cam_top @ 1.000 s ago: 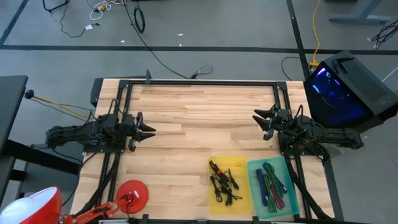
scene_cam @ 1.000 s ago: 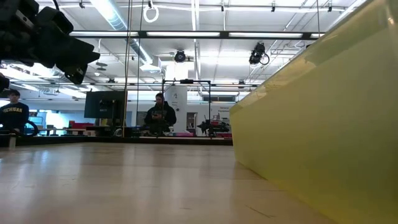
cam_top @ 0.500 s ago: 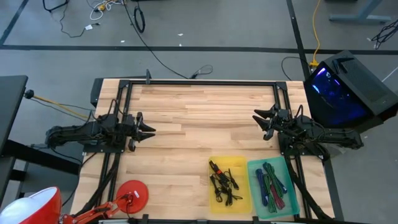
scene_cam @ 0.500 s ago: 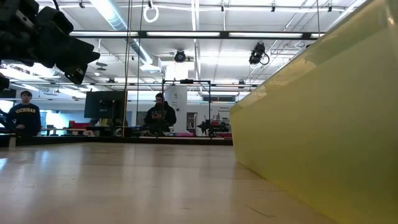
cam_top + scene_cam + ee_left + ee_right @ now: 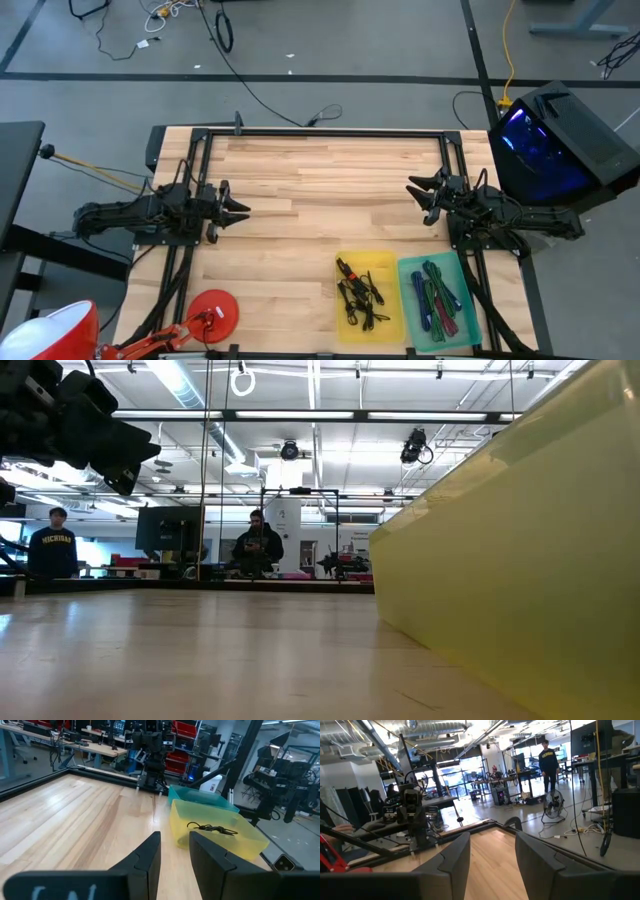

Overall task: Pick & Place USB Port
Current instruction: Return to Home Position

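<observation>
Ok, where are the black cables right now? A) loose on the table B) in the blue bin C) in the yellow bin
C: the high view shows the black cables lying inside the yellow bin, while the blue bin beside it holds coloured cables.

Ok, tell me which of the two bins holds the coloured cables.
The blue bin, at the table's right edge: the coloured cables, green, blue and red, lie in it. The yellow bin beside it holds mostly black cables.
</observation>
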